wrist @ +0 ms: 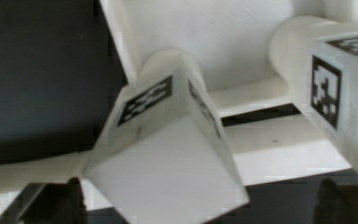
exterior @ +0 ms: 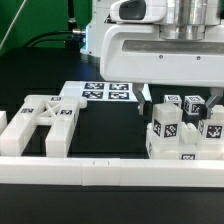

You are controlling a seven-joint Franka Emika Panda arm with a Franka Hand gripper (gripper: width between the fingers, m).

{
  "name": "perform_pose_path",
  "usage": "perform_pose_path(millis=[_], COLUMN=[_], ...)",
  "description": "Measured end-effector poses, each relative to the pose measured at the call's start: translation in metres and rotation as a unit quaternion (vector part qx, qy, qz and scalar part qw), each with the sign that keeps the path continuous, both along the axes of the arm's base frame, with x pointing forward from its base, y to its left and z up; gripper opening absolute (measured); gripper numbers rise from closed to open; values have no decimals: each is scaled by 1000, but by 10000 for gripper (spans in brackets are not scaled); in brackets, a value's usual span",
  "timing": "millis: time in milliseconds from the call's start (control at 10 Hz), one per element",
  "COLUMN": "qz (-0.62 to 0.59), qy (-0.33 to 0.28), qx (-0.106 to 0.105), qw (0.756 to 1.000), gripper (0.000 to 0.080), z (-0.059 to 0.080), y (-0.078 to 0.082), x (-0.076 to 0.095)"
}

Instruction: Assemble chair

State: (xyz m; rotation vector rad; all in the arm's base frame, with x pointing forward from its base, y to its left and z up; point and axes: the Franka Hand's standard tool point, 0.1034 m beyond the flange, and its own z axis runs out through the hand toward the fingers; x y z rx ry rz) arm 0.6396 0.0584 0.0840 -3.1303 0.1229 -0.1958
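In the exterior view my gripper (exterior: 160, 97) hangs low over a cluster of white chair parts with black-and-white tags (exterior: 166, 126) at the exterior view's right. The cross-braced frame (exterior: 45, 118) lies flat at the exterior view's left. In the wrist view a white tagged chair part (wrist: 158, 140) stands upright between my two dark fingertips (wrist: 51, 203), which stand wide apart and do not touch it. My gripper (wrist: 202, 206) is open and empty. Another tagged white part (wrist: 329, 70) stands beside it.
The marker board (exterior: 106, 92) lies behind the frame on the black table. A long white border rail (exterior: 110, 172) runs along the front. More tagged posts (exterior: 214, 126) stand crowded at the far right, close to my fingers.
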Motion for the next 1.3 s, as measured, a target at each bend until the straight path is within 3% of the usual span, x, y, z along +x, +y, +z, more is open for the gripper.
perform_pose_path(millis=[400,900,1300], qz=[123,266,193], qy=[1,6,22], qx=[-21,-51,-39], qw=[992,963,980], gripper=[649,649,649], z=[1,-3,-14], y=[-12,-12,-14], x=[2,-4,-18])
